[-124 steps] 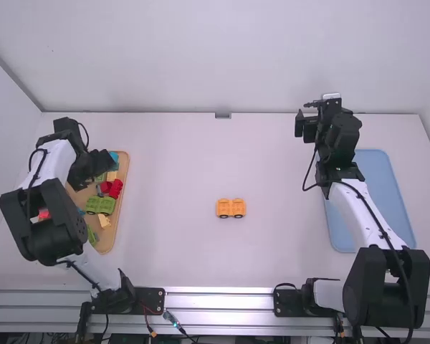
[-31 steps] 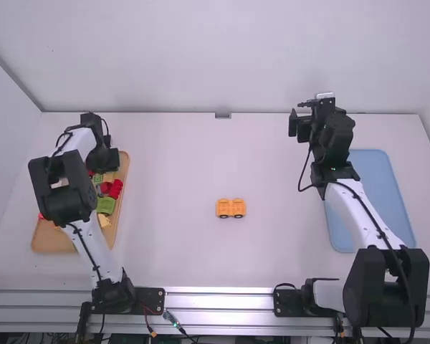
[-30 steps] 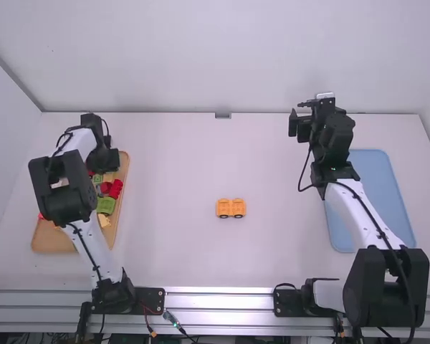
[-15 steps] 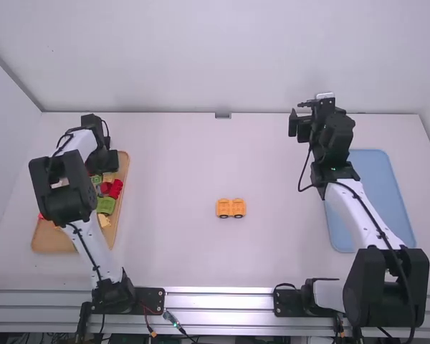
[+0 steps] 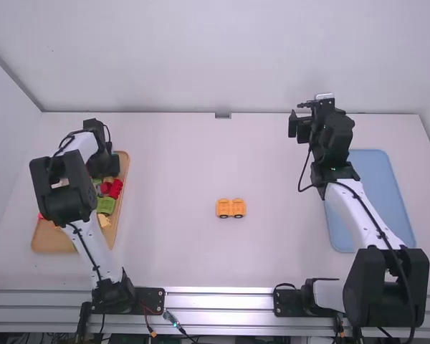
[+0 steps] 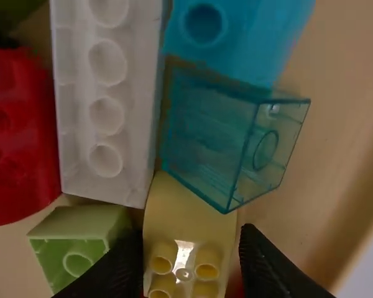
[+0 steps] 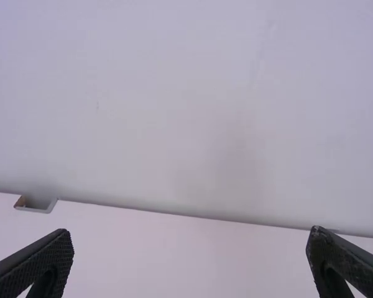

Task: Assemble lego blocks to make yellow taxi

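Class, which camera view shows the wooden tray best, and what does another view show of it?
The high view: it shows most of the tray's long, rounded outline, though the left arm covers part. The left wrist view shows a bit of bare wood close up, beside the blocks.

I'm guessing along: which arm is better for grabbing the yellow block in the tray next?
Left, I'd say: the left gripper is over the tray, its fingers either side of the yellow block. The right gripper is far from the tray, holding nothing.
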